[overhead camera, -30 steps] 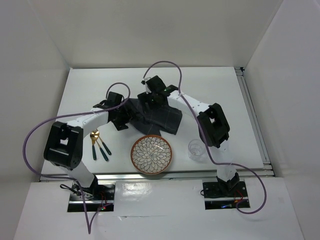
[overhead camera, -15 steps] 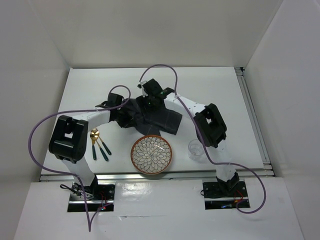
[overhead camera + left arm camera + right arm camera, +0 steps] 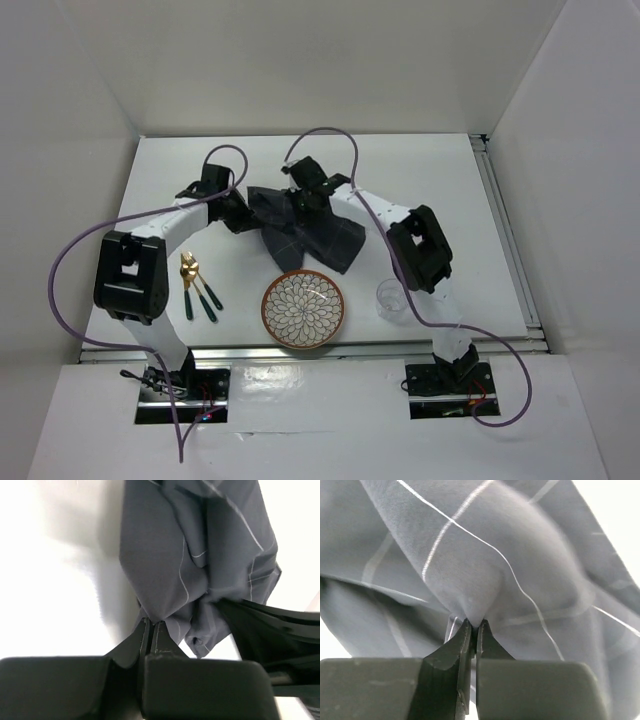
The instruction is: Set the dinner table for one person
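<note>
A dark grey checked cloth (image 3: 305,230) hangs bunched over the middle of the white dinner table (image 3: 440,170). My left gripper (image 3: 243,213) is shut on the cloth's left corner, and the left wrist view shows the fabric (image 3: 170,565) pinched at its tips (image 3: 151,625). My right gripper (image 3: 300,200) is shut on a fold near the cloth's top; the right wrist view shows cloth (image 3: 485,565) filling the frame, nipped at the tips (image 3: 474,624). A patterned bowl (image 3: 303,309) sits at the near edge. A clear glass (image 3: 391,299) stands to its right.
A gold spoon (image 3: 187,270) and two dark-handled pieces of cutlery (image 3: 206,298) lie left of the bowl. White walls enclose the table on three sides. A metal rail (image 3: 508,250) runs along the right edge.
Both grippers have closed on the cloth. The left gripper has moved up and toward the far edge, pulling the cloth's left corner out; the cloth has shifted and stretched between the two grippers.
</note>
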